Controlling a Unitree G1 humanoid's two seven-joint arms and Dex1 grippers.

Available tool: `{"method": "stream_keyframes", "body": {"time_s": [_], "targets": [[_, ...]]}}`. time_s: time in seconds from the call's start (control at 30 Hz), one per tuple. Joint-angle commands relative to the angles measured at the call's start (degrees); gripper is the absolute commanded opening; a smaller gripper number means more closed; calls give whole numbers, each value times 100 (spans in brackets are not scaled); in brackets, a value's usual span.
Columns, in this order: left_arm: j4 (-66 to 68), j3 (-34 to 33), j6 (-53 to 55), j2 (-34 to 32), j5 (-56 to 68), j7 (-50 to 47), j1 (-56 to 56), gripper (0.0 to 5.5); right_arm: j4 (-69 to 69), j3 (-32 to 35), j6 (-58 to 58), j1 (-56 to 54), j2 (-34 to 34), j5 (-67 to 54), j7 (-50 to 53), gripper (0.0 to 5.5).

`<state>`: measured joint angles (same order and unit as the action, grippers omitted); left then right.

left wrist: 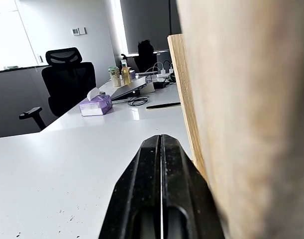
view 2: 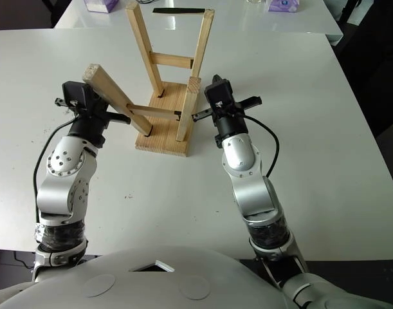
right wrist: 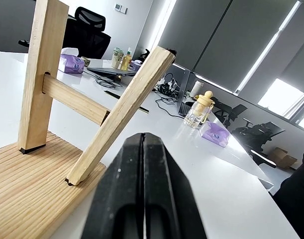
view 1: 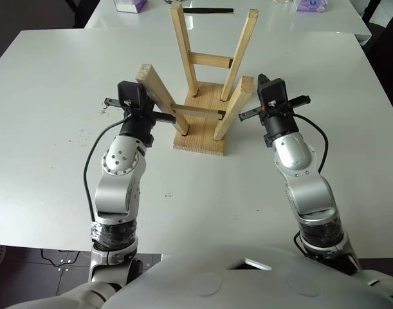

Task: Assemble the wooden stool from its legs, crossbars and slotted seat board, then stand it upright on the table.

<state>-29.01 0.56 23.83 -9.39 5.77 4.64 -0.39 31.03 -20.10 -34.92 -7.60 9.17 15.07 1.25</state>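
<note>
Wooden stool (view 1: 197, 111) stands inverted on glossy white table (view 1: 54, 96): grooved slotted seat board (view 1: 199, 143) flat down, four square legs (view 1: 183, 48) up, two flat crossbars (view 1: 209, 61) joining them in pairs. You'll see near-left leg (view 1: 159, 95) leaning outward, rough sawn end up. Your left gripper (left wrist: 161, 149) sits just beside that leg, black fingers pinched together, empty. Right gripper (right wrist: 143, 144) beside near-right leg (view 1: 231, 111), likewise clenched on nothing.
</note>
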Motion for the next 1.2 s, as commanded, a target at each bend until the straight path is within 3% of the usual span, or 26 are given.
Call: {"method": "stream_keyframes", "body": {"time_s": [0.03,0.27,0.43,0.6,0.77,0.9,0.97,1.2], "targets": [[-440,493,141,140,115,164,427,3,-475,-28,198,-340,-97,-60,-266,0],[-227,411,14,97,-62,113,532,3,-1209,582,641,-574,180,-264,-596,0],[-164,-237,-71,-38,-232,-214,355,3,-460,930,433,44,497,-379,-981,0],[-469,-750,300,-338,-366,-305,202,3,295,1296,-352,366,247,167,-381,0],[-444,-263,557,-295,-726,-359,5,3,685,553,-839,204,-365,322,-239,0],[-564,1148,627,-169,-564,409,-314,3,469,-828,-555,-279,-611,253,-784,0],[-515,1523,741,-24,-667,429,-403,3,391,-1251,-562,-421,-644,308,-969,0],[-653,954,864,-72,-814,209,-39,3,175,-659,-499,-228,-143,222,-1404,0]]}}
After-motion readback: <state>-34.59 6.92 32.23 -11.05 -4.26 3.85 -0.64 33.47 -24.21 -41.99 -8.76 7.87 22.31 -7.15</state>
